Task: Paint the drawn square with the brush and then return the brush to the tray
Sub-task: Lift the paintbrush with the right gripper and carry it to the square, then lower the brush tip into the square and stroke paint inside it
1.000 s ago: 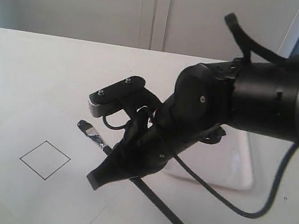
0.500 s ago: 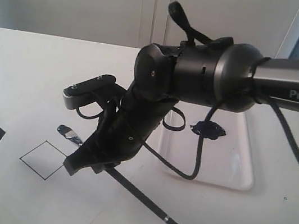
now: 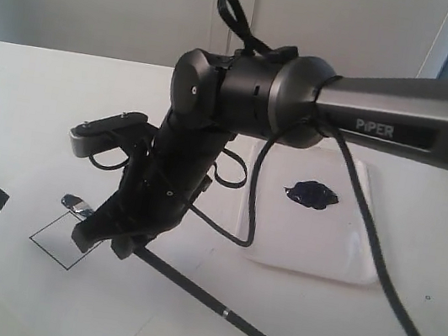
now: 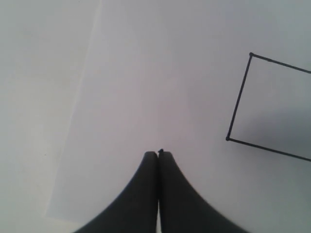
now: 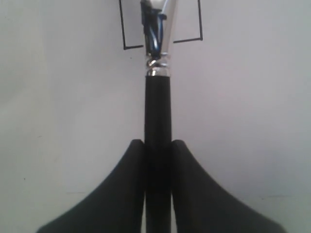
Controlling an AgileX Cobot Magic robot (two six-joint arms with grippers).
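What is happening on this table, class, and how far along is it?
The right tool is shut on a long thin black-handled paintbrush with a silver ferrule, its tip over the edge of the small thin-lined black square drawn on white paper. The square looks unpainted so far. The left tool is shut and empty beside it. The white translucent plastic tray, holding a dark paint blob, sits apart.

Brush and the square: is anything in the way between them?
Nothing visible. The right hand holds the brush with its tip at the square edge; only bare paper lies around it.
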